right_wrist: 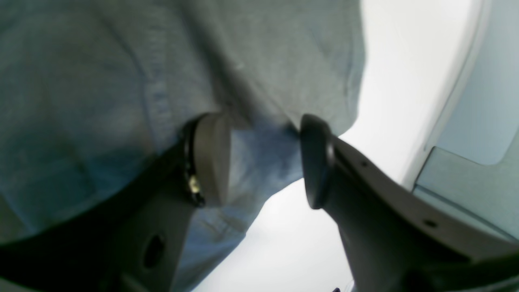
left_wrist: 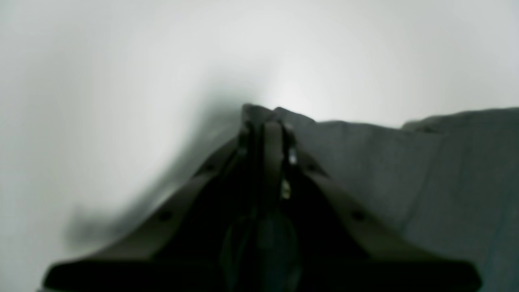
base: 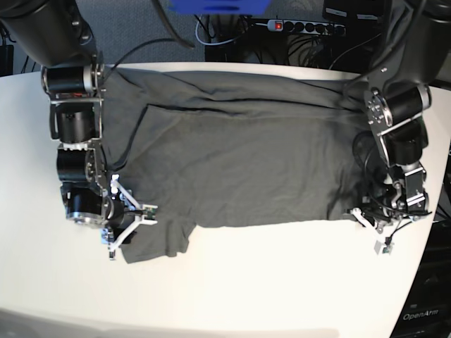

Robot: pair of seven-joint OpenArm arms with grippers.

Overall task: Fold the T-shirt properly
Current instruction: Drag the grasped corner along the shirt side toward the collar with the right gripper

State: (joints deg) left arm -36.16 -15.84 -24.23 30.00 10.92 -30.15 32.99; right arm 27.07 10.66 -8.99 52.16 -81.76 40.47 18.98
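The T-shirt [base: 232,162] lies spread across the counter [base: 282,289]. The left gripper [left_wrist: 265,121] is clamped on its corner near the left edge. The right gripper [right_wrist: 263,158] stands apart around the sleeve. Risk: an uneven lift if the sleeve slips out.
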